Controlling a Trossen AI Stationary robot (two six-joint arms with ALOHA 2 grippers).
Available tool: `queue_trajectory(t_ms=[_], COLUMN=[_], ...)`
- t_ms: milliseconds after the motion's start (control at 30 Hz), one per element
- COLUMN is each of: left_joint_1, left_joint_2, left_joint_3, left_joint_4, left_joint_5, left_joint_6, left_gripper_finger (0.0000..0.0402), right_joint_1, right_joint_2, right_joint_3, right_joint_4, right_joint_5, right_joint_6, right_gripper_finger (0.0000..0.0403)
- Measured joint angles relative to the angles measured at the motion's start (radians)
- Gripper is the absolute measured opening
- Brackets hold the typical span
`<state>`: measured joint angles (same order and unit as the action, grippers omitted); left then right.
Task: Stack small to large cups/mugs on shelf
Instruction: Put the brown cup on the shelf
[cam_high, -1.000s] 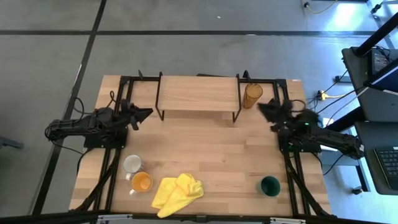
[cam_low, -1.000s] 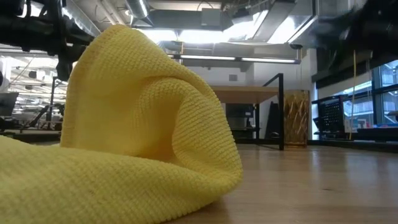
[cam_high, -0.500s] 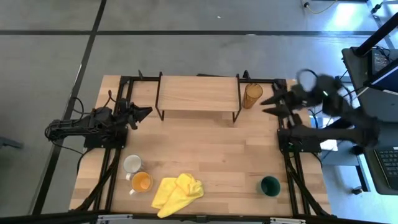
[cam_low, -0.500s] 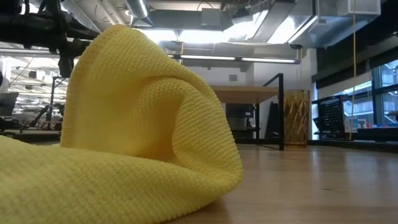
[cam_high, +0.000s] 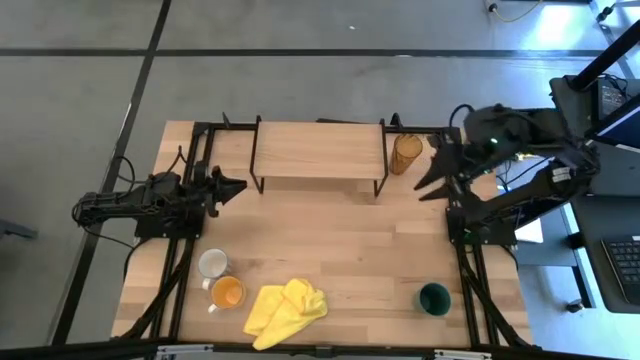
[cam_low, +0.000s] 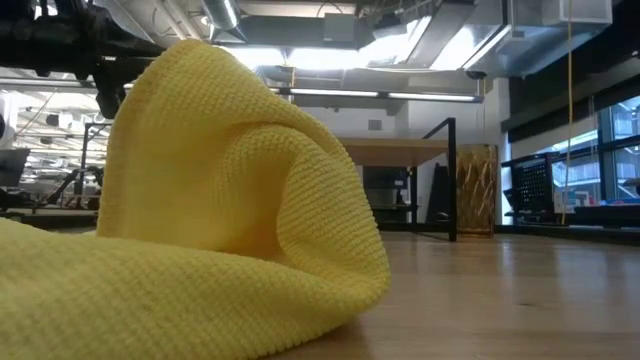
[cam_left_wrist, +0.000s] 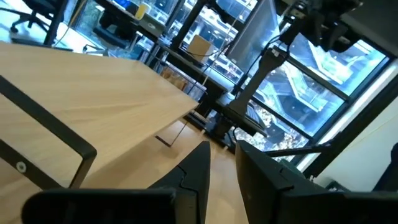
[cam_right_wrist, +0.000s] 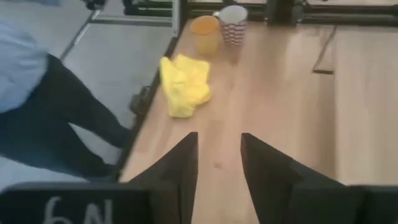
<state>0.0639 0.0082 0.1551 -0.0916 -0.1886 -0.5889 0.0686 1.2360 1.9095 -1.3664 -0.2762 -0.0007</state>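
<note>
Yellow cloth (cam_high: 285, 311) crumpled on table (cam_high: 340, 240); person (cam_right_wrist: 37, 106) beside.

Yellow cloth (cam_high: 285, 310), amber tumbler (cam_high: 405, 154)

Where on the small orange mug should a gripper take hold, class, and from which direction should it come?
Grip the orange mug by its rim wall, descending from above with one finger inside. It stands upright, mouth open. The white-grey mug crowds its far side and the yellow cloth lies alongside, so side approaches look cramped.
</note>
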Motion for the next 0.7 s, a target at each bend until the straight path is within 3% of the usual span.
queue_trajectory(t_ms=[167,267,467,600,700], left_joint_1=[0.000,0.000,0.000,0.000,0.000], left_joint_2=[0.000,0.000,0.000,0.000,0.000], left_joint_3=[0.000,0.000,0.000,0.000,0.000], left_joint_4=[0.033,0.069,0.110,0.110,0.110], left_joint_5=[0.044,0.115,0.235,0.262,0.262], left_joint_6=[0.053,0.125,0.275,0.304,0.305], left_gripper_finger=[0.0071,0.0071,0.0071,0.0071,0.0071], right_joint_1=[0.212,0.303,0.363,0.377,0.373], right_joint_2=[0.034,0.105,0.217,0.243,0.248], right_joint_3=[-0.019,-0.030,0.000,0.001,0.002], right_joint_4=[-0.094,-0.085,-0.116,-0.163,-0.079], right_joint_5=[0.064,0.075,0.075,0.094,0.102], right_joint_6=[0.252,0.317,0.336,0.280,0.385], right_gripper_finger=[0.0123,0.0123,0.0123,0.0123,0.0123])
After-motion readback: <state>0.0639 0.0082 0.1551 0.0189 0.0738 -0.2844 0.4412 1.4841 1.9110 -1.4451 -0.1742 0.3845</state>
